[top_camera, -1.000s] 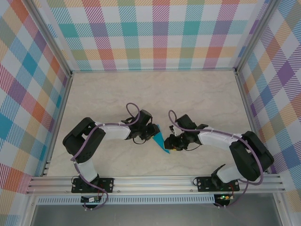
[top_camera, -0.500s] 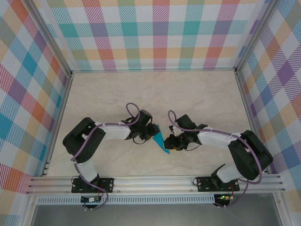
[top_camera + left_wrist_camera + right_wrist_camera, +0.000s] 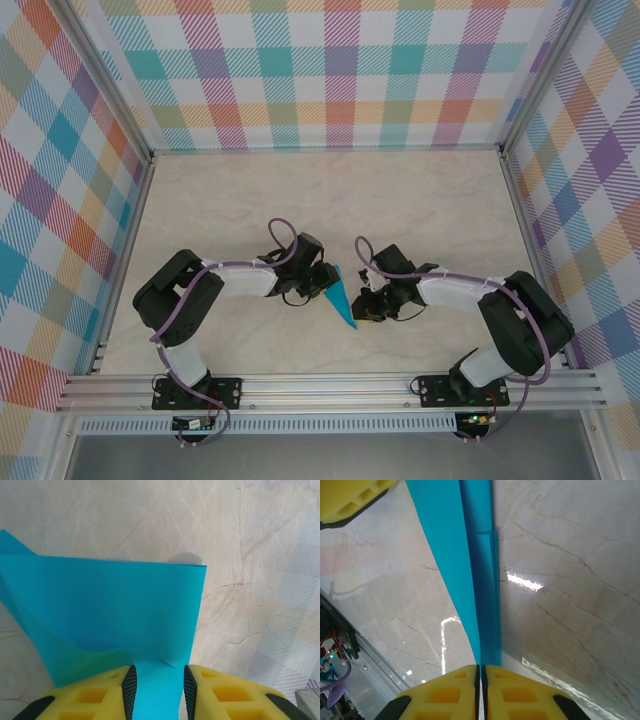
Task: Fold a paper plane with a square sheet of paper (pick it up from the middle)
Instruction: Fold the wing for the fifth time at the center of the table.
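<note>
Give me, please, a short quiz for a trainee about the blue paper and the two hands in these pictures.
1. True or false: the right hand is shut on the teal paper.
2. The fingers of the hands are: A yellow, B red, C white.
3. How many hands grip the paper?
Key: 1 true; 2 A; 3 one, as the left hand's fingers are parted.

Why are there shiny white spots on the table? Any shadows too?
Right wrist view: white glare patches where light bounces off the glossy table beside the paper. Left wrist view: a small grey shadow just past the paper's far edge. Top view: even light, no glare.
</note>
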